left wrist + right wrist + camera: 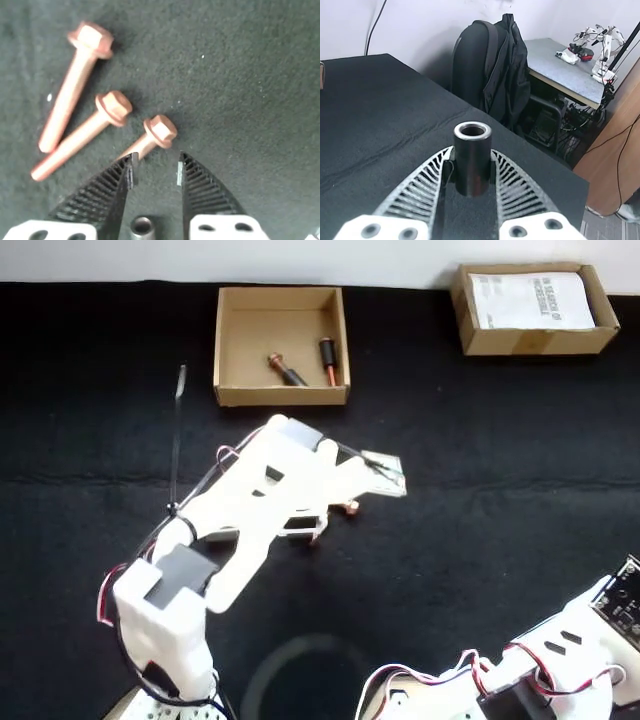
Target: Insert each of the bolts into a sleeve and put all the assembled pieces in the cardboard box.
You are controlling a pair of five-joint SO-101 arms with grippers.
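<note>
The left gripper hangs spread over three loose bolts on the black cloth, and since the nearest bolt lies askew by one fingertip, closing may pinch it off-centre and flick it away, while the right gripper pinches a sleeve upright.

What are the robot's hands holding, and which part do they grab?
The right gripper holds a dark sleeve upright, pinched by its lower sides. The left gripper is open over the bolts, holding nothing.
</note>
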